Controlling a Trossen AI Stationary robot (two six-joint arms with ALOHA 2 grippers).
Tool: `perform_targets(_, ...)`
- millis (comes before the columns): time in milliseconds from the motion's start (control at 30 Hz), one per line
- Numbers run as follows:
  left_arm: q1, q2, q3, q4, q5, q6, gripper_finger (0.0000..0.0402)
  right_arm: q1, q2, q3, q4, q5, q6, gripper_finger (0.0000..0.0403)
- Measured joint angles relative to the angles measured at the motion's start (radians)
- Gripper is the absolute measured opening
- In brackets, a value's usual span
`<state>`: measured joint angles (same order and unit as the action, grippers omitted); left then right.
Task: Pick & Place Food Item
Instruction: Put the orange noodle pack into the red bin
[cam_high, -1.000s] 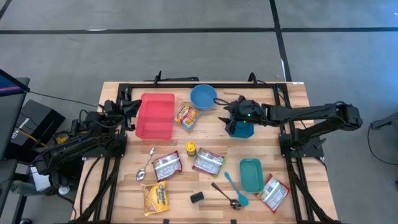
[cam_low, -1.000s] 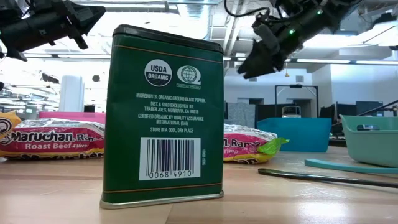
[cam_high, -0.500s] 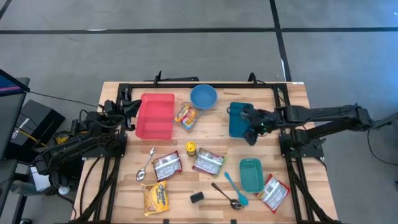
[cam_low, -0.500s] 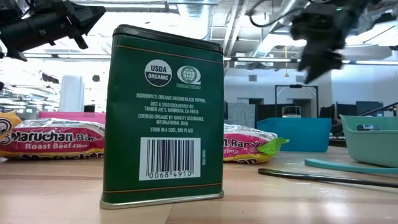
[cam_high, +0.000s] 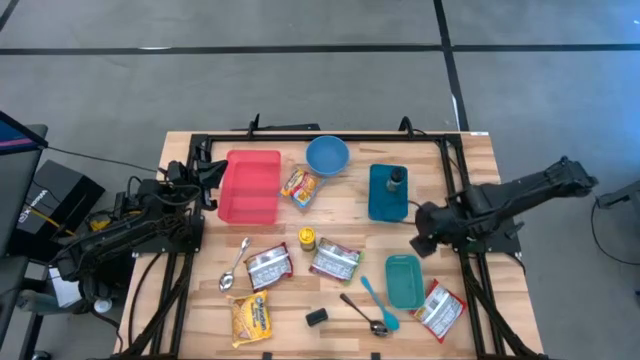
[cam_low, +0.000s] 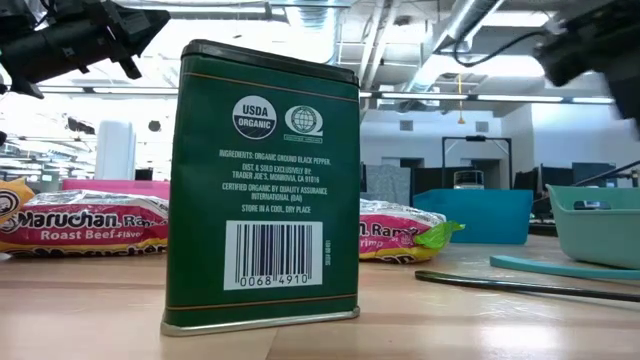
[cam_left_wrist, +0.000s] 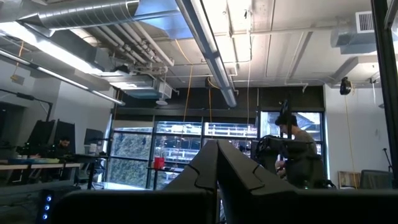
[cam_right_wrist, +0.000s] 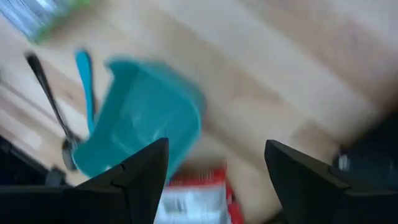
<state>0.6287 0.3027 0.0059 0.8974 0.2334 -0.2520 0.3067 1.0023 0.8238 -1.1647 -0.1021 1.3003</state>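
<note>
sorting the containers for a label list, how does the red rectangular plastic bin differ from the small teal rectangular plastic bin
The red rectangular plastic bin looks larger than the small teal rectangular plastic bin. The red one sits at the table's far left, near the waiting left arm; the teal one sits near-right, just beside the right gripper. Both are open-topped with rounded corners, and both look empty.
</note>
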Motion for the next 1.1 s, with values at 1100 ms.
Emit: perform_targets(1100,0.0,0.0,0.0,0.001,0.0,0.0,0.0,0.619,0.387,0.0,0.349,-0.084,0.683,0.026)
